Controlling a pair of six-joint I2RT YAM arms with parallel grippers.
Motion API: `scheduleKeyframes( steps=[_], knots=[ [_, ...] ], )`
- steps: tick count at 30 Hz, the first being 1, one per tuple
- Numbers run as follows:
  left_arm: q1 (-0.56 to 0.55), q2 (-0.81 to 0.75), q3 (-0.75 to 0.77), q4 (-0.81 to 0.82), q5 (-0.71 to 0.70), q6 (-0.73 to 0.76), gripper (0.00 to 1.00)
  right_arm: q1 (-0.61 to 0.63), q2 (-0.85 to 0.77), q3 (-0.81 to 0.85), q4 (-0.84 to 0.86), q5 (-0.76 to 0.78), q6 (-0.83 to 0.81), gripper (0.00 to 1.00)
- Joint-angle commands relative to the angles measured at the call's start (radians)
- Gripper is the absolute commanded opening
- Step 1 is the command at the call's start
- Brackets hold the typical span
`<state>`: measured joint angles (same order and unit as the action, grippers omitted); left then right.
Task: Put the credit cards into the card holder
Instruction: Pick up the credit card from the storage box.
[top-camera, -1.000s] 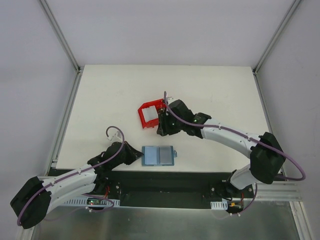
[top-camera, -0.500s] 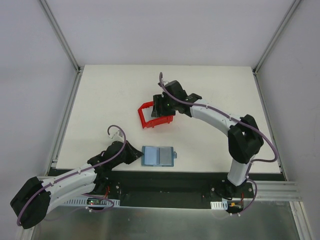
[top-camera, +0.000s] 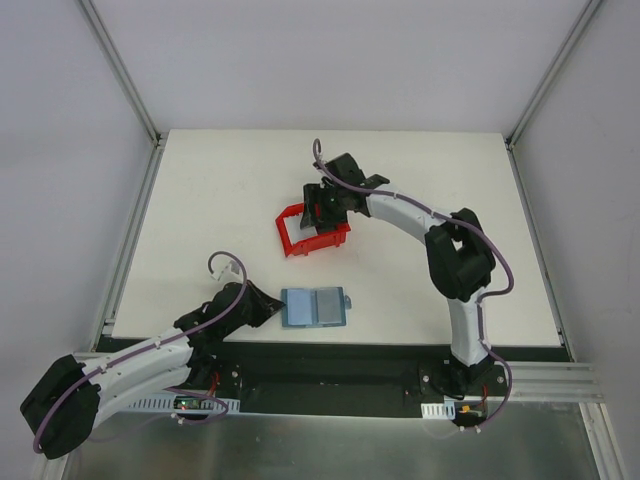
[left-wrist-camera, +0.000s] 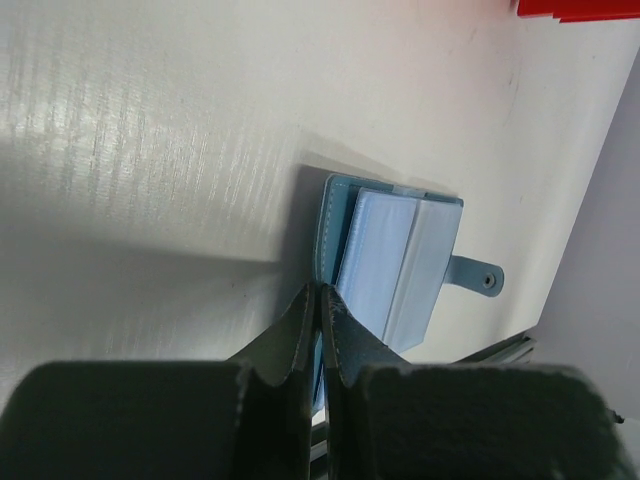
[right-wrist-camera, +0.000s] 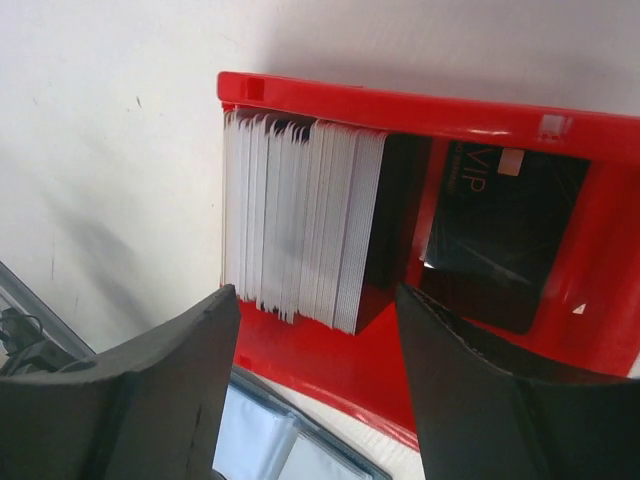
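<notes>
The card holder (top-camera: 314, 307) lies spread open on the table (top-camera: 200, 200) close to its near edge, pale blue pockets up, snap tab (top-camera: 349, 303) sticking out at its 3 o'clock side; the left gripper (top-camera: 268, 305) sits at the holder's 9 o'clock edge, jaws squeezed to a thin slit; in the left wrist view a sliver of teal shows in that slit, so it seems to be pinching the cover's edge, though the fingers hide the contact itself; the red bin (top-camera: 283, 230) stands toward 12 o'clock from the holder, well apart from it; inside it the credit cards (right-wrist-camera: 300, 235) stand on edge as a pale stack, with a dark card (right-wrist-camera: 500, 235) marked VIP lying flat beside them; the right gripper (top-camera: 322, 205) hangs over the bin with jaws spread wide, one finger on either side of the stack, holding nothing
</notes>
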<state>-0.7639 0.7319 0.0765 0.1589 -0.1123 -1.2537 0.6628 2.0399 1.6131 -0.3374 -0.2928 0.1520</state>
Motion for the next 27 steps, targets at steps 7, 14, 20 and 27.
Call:
scheduleKeyframes(
  steps=[7, 14, 20, 27],
  knots=[
    [0.014, 0.003, 0.008, -0.016, -0.043, -0.046, 0.0, -0.005, 0.081, 0.12, -0.046, -0.058, -0.029, 0.68],
    [0.012, 0.035, 0.045, -0.024, -0.035, 0.013, 0.0, -0.012, 0.149, 0.197, -0.087, -0.083, -0.032, 0.69],
    [0.012, 0.101, 0.086, -0.025, -0.01, 0.054, 0.0, -0.014, 0.171, 0.215, -0.107, -0.082, -0.04, 0.7],
    [0.012, 0.115, 0.091, -0.025, -0.009, 0.053, 0.0, -0.014, 0.171, 0.223, -0.112, -0.127, -0.035, 0.69]
  ],
)
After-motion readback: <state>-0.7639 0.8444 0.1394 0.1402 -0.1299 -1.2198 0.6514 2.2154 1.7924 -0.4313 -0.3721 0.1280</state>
